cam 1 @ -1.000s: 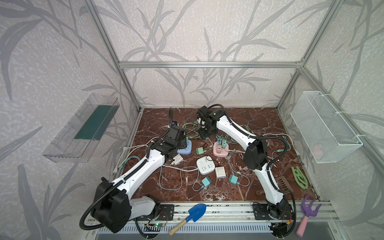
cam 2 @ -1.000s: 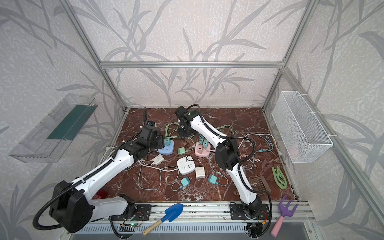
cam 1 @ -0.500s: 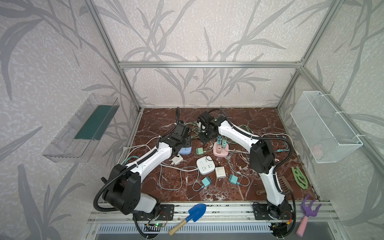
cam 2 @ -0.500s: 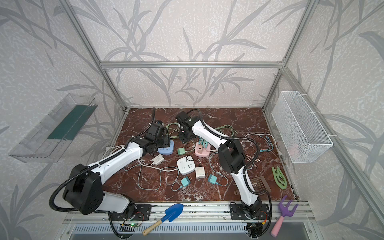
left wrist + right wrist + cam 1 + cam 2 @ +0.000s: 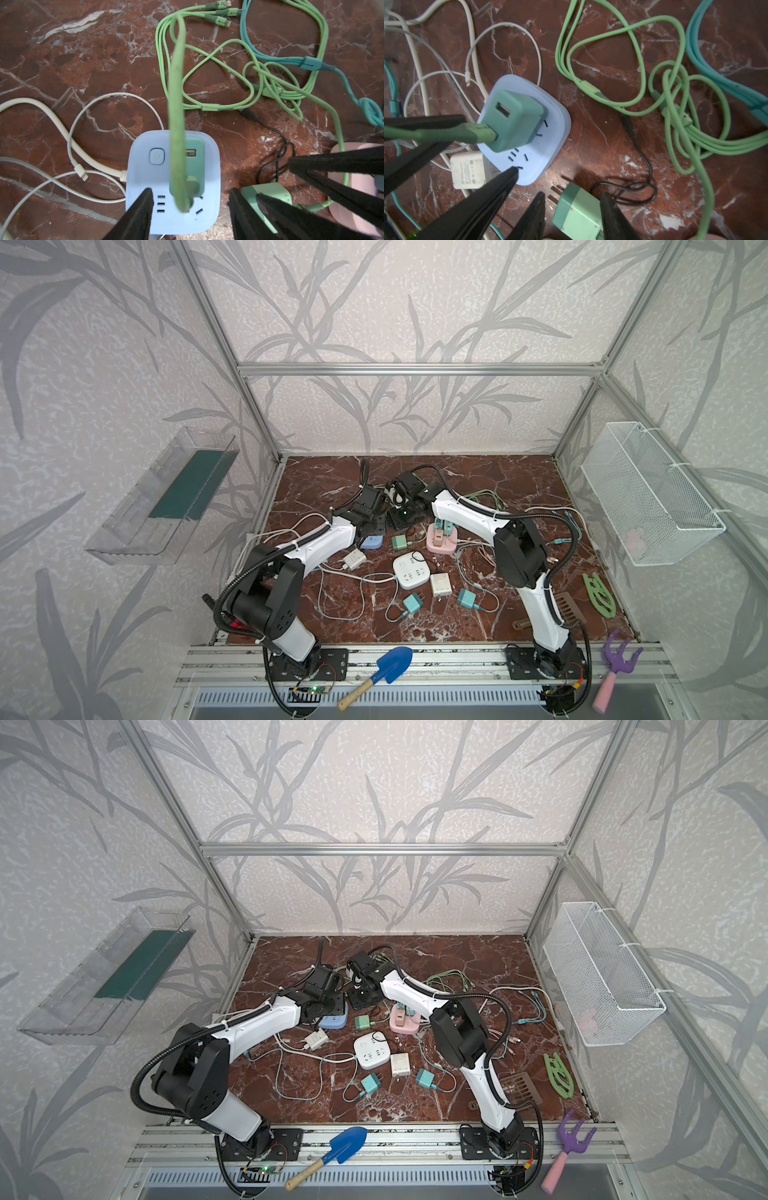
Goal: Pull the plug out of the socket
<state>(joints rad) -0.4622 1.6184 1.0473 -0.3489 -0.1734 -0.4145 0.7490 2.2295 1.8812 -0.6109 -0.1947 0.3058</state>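
Left claw [image 5: 190, 189] advanced, one plug [image 5: 197, 166], blue socket [image 5: 143, 176]

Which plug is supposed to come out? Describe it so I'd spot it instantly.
On the left of the red marble floor sits a pale blue socket block. The plug is the teal cube standing in its top, a green cable in its face; the paler green cube nearby lies loose.

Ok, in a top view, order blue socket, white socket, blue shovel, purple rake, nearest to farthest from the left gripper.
1. blue socket, beneath the left gripper
2. white socket, in the middle
3. blue shovel, front edge
4. purple rake, front right corner
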